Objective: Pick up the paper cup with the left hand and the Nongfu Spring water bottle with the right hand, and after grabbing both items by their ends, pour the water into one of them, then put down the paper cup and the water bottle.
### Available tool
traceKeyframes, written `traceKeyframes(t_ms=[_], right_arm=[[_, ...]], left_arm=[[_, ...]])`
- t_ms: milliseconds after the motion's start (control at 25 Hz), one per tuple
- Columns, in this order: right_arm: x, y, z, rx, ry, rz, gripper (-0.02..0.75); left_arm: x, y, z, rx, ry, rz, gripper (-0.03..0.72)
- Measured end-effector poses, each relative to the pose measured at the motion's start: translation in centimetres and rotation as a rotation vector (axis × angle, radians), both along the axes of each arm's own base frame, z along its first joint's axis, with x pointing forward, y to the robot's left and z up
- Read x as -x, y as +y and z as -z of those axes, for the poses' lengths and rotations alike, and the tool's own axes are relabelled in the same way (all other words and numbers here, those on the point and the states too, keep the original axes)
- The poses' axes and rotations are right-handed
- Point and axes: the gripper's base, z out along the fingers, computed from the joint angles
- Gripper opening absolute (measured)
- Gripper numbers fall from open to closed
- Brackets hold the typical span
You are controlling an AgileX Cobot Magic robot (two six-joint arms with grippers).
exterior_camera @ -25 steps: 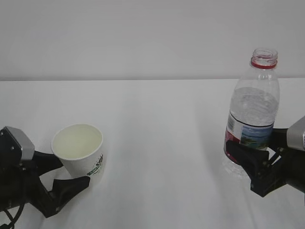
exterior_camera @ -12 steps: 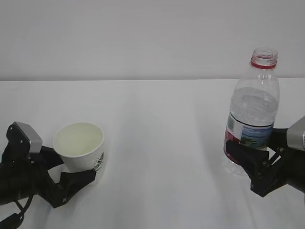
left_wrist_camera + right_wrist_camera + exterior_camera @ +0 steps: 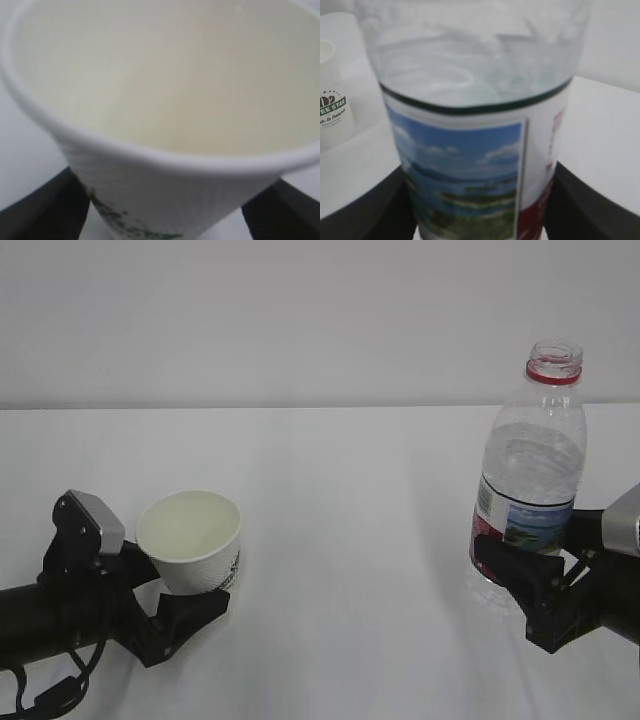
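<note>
So the white tapered paper cup with the green logo (image 3: pixel 192 542) sits upright near the left side of the white table (image 3: pixel 340 540), mouth up and empty as far as I can see. The black two-fingered left hand (image 3: pixel 185 592) is spread wide around its lower part, one finger either side, not gripping it yet. Well off to the right stands the tall clear plastic water bottle with the red neck ring and landscape label (image 3: pixel 530 475), also upright, uncapped, partly full. The black right hand (image 3: pixel 520 575) clasps it low, at the label. My guess: the bottle has to tip leftward across that gap.
</note>
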Motion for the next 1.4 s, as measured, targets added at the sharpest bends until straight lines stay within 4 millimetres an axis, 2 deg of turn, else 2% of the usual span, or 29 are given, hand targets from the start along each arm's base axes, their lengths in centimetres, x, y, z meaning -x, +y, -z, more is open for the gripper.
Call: traceKeyframes(t_ms=[560,920,1280,1400], right_arm=[[0.01,0.01,0.0,0.0,0.0,-0.002,0.503],[0.01,0.01,0.0,0.0,0.0,-0.002,0.503],[0.01,0.01,0.0,0.0,0.0,-0.002,0.503],[0.01,0.01,0.0,0.0,0.0,-0.002,0.503]], left_arm=[[-0.09,-0.01,0.1,0.002,0.004,-0.003,0.675],[-0.06,-0.03,0.1,0.002,0.004,0.001,0.562],[0.02,-0.11,0.06,0.008,0.01,0.01,0.555],[-0.12,-0.17,-0.72,0.024,-0.008,0.007,0.555]])
